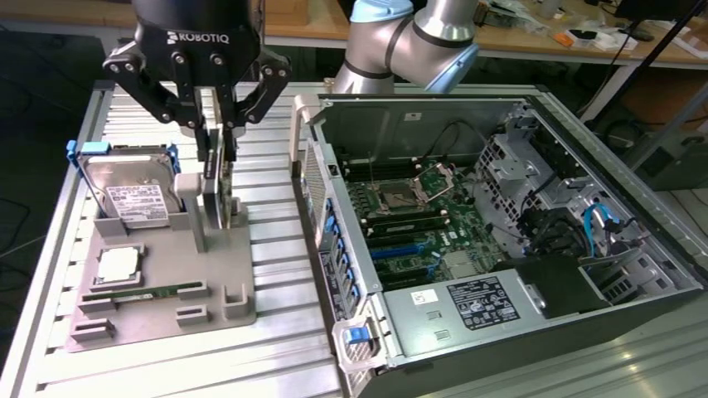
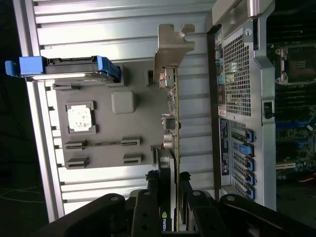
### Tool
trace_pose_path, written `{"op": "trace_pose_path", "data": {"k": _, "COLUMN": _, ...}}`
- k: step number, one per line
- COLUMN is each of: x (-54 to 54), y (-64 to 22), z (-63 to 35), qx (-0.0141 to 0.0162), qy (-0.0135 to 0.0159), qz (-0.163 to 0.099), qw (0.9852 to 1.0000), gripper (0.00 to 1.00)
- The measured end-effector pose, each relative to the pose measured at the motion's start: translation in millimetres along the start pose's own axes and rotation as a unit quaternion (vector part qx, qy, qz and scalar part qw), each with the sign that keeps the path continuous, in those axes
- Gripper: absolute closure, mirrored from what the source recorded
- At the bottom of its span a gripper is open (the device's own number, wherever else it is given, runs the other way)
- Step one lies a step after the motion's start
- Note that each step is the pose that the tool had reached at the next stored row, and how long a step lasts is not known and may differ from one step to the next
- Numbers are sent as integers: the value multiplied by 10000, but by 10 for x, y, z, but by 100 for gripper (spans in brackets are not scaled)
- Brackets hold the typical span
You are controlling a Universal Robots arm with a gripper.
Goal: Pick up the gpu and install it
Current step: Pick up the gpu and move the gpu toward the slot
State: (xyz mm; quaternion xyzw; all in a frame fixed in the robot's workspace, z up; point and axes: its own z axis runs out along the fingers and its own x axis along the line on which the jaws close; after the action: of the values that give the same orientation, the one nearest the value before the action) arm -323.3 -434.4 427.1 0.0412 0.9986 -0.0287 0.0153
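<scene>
Mid pick-up, we had our hand [image 1: 219, 143] opening around the upright gpu [image 1: 227, 192], which we judged needed a straight lift from its holder [image 1: 166, 286].

Bright, even light; soft shadows

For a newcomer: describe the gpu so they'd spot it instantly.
Beside the computer case lies a grey tray. The gpu stands on edge in it, between the gripper's jaws: a green board with a silver bracket, unlike the white-labelled hard drive.
</scene>
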Motion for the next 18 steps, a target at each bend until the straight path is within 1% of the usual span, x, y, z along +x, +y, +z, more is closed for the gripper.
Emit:
{"op": "trace_pose_path", "data": {"k": 2, "x": -1, "y": -2, "z": -31, "qx": 3, "qy": 0, "qz": 0, "qw": 10000, "gripper": 73}}
{"op": "trace_pose_path", "data": {"k": 3, "x": -3, "y": -4, "z": -76, "qx": 12, "qy": 0, "qz": 0, "qw": 10000, "gripper": 73}}
{"op": "trace_pose_path", "data": {"k": 5, "x": -4, "y": -7, "z": -130, "qx": 22, "qy": -2, "qz": -1, "qw": 10000, "gripper": 73}}
{"op": "trace_pose_path", "data": {"k": 7, "x": -5, "y": -9, "z": -162, "qx": 25, "qy": -2, "qz": 0, "qw": 10000, "gripper": 73}}
{"op": "trace_pose_path", "data": {"k": 14, "x": -8, "y": -13, "z": -238, "qx": 36, "qy": -3, "qz": -1, "qw": 10000, "gripper": 73}}
{"op": "trace_pose_path", "data": {"k": 18, "x": -9, "y": -15, "z": -265, "qx": 44, "qy": -3, "qz": -1, "qw": 10000, "gripper": 73}}
